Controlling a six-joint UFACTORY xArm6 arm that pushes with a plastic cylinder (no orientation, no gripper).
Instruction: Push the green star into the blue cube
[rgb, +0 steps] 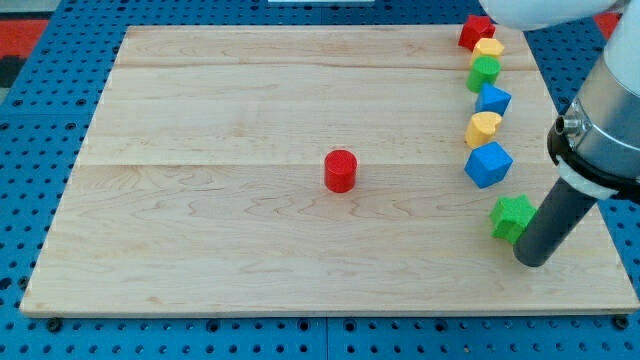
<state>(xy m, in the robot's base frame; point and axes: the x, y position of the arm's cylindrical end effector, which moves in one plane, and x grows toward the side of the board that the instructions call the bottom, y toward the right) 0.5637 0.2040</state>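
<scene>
While resting just below-right of the green star (512, 216), my tip (531, 260), carrying no fingers, needing a steady up-left push toward the blue cube (488, 164) just above the star.

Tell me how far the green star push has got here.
Done: my tip sits against the green star, on its lower-right side. In hand: the push up-left toward the blue cube. Left: closing the visible strip of board between star and cube; they are not touching yet.
</scene>
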